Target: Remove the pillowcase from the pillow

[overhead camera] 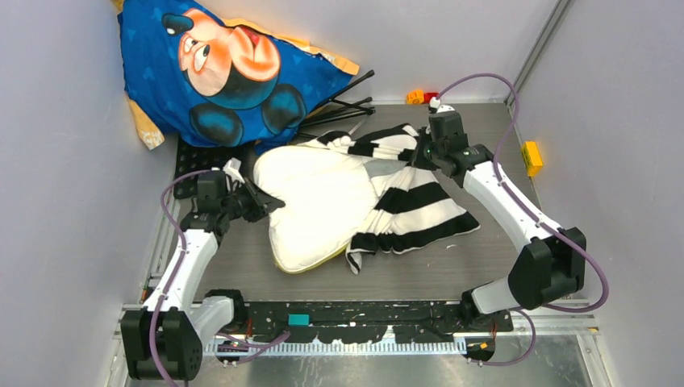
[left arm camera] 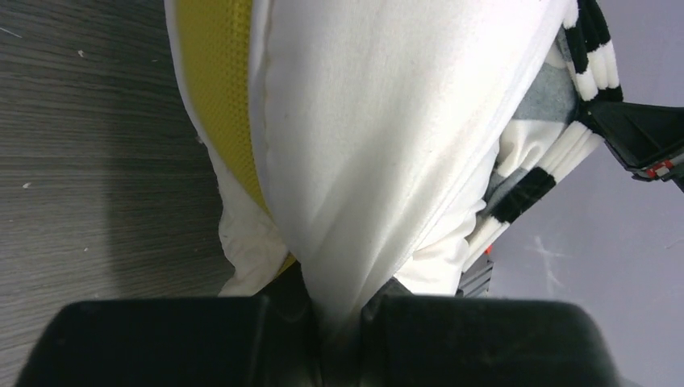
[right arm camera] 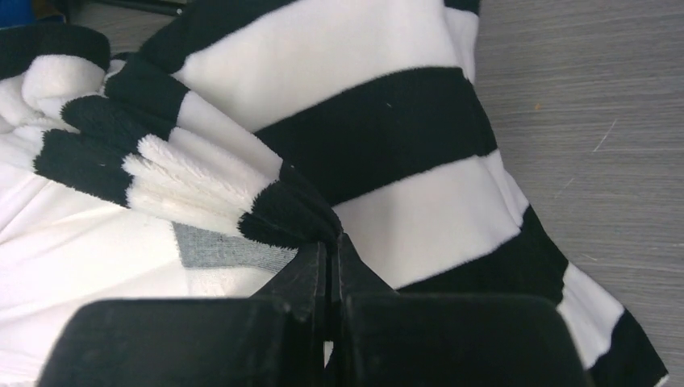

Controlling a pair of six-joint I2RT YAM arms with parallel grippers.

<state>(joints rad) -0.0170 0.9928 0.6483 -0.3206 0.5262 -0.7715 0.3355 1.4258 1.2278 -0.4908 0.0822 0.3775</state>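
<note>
The grey tabletop (overhead camera: 484, 266) carries a blue Mickey Mouse cushion (overhead camera: 234, 72) leaning in the far left corner. The white pillow (overhead camera: 323, 201) lies mid-table, its right part covered by the striped pillowcase (overhead camera: 411, 210). The left jaws pinch the pillow's left end. The right jaws clamp a far pillowcase fold.

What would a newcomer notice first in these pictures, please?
The white pillow lies mid-table, half out of its striped pillowcase. The left tool pinches the pillow, the right tool the pillowcase. A blue Mickey cushion leans in the far left corner.
</note>
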